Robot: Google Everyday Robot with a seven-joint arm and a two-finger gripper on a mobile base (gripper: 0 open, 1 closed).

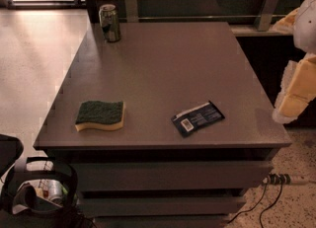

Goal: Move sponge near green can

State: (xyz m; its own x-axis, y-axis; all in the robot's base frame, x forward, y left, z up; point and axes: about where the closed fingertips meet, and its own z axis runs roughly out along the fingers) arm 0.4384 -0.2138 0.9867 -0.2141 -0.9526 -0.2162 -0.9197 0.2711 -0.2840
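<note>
Dark green-and-yellow sponge (100,115), green can (109,22)

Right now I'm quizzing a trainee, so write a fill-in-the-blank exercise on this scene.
The sponge lies near the table's ____ left corner.
The green can stands ____ at the far left corner.
The dark blue packet lies to the sponge's ____.
The gripper hangs beside the table at the picture's ____ edge.
Missing: front; upright; right; right.
</note>
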